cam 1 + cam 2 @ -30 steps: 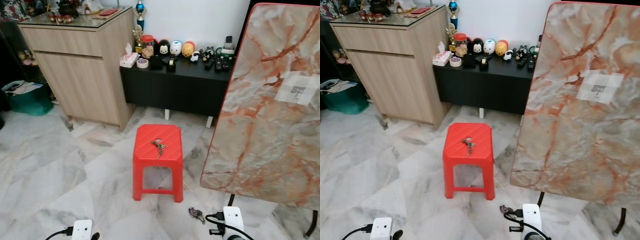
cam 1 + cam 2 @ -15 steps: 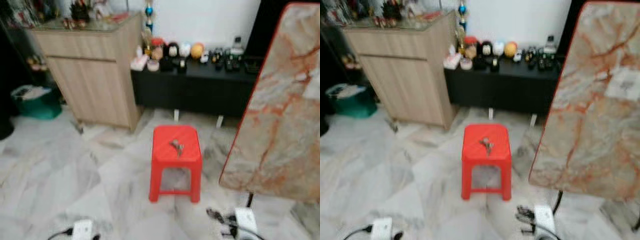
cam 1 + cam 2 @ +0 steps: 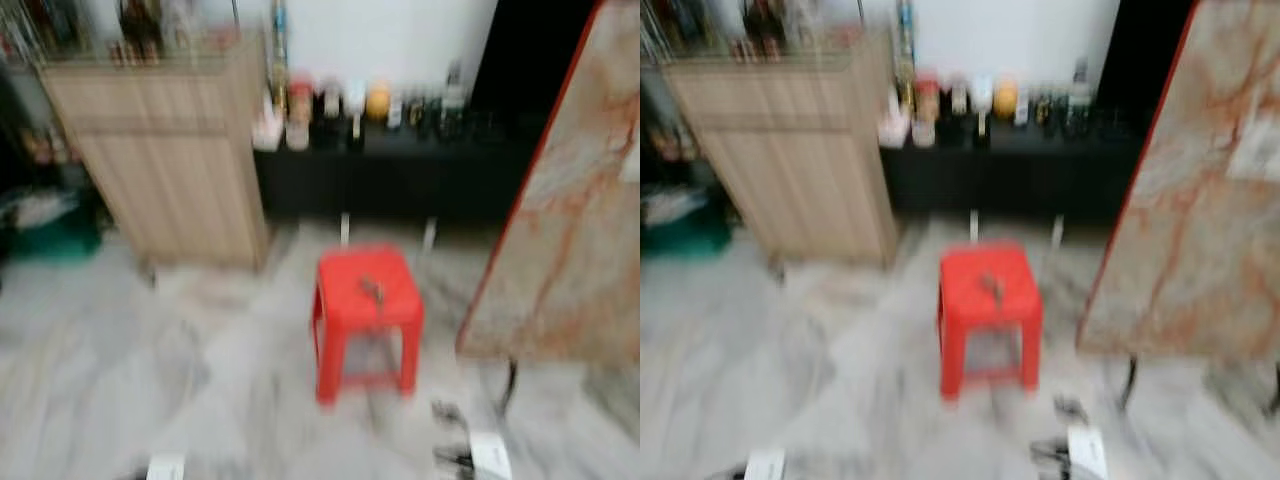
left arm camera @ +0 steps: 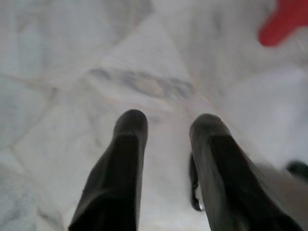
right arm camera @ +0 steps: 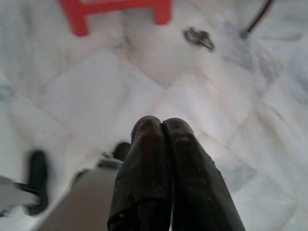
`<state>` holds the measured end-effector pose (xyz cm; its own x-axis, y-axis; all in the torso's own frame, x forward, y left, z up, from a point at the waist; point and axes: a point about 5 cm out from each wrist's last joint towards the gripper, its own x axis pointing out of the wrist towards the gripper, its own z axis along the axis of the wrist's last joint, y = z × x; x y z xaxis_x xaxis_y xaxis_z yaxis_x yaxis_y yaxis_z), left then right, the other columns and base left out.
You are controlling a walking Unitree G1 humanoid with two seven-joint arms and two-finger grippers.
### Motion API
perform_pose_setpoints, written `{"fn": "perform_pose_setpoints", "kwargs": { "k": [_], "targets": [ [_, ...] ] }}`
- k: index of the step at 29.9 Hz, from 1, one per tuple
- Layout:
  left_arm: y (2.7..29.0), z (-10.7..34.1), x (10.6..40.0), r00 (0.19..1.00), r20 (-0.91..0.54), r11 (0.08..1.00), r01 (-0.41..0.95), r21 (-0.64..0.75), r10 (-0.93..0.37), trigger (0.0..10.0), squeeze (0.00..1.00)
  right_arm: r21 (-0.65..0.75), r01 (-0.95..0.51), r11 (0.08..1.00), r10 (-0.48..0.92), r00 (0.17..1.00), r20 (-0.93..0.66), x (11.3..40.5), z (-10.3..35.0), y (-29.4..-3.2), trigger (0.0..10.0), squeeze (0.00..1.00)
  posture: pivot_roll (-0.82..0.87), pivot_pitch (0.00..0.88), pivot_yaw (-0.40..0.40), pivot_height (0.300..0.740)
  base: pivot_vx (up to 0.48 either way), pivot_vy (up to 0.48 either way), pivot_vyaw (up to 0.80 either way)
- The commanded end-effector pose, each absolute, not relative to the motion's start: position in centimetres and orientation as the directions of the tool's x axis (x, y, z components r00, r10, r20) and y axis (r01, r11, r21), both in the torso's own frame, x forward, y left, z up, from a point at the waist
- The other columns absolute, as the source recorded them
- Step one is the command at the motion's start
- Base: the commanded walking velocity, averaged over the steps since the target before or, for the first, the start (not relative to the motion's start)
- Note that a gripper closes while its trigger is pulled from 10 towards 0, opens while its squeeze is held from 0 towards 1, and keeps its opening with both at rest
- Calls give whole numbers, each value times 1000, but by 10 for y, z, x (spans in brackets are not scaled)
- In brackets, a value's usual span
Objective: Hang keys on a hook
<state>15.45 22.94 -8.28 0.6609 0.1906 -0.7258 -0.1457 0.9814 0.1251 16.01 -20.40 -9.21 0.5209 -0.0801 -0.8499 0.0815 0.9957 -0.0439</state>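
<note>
— Where the head views blur, what can you still read in them?

— Ahead of me a red stool [image 3: 367,300] stands on the marble floor [image 3: 120,360]. A small dark bunch of keys [image 3: 373,291] lies on its seat. Beside it on my right leans a marble-patterned tabletop [image 3: 575,230], tilted, with a red edge. Behind the stool runs a low black bench [image 3: 400,170] crowded with small objects too smeared to name, and a wooden cabinet [image 3: 170,150] stands to its left.

— And your jaws?

— My left gripper [image 4: 166,126] hangs over bare floor, fingers apart and holding nothing; a corner of the stool shows far off. My right gripper [image 5: 162,126] also hangs low, its fingers pressed together with nothing between them.

— Any other keys?

— A second dark bunch [image 5: 198,37] lies on the floor, near a stool leg and near the tabletop's black leg [image 5: 257,17], well apart from my right fingertips.
</note>
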Motion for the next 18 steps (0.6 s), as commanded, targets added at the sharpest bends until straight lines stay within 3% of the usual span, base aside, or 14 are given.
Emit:
{"fn": "perform_pose_setpoints", "kwargs": {
  "k": [1, 12, 18],
  "targets": [
    [238, -86, 144, 629, -747, 976, -165, 142, 215, 10000, 0, -31, 73, 997, -66, 537, -841, 166, -91, -198, 10000, 0, 41, 0, 9, 740, 0, 0, 0],
    [241, -81, 151, 653, -724, 974, -185, 133, 222, 10000, 0, -28, 72, 997, -63, 535, -842, 166, -91, -195, 10000, 0, 46, 0, 8, 740, 0, 0, 0],
    [241, -76, 162, 685, -692, 973, -192, 130, 227, 10000, 0, -38, 85, 996, -78, 541, -837, 166, -89, -207, 10000, 0, 55, 0, 4, 740, 0, 0, 0]
  ]
}}
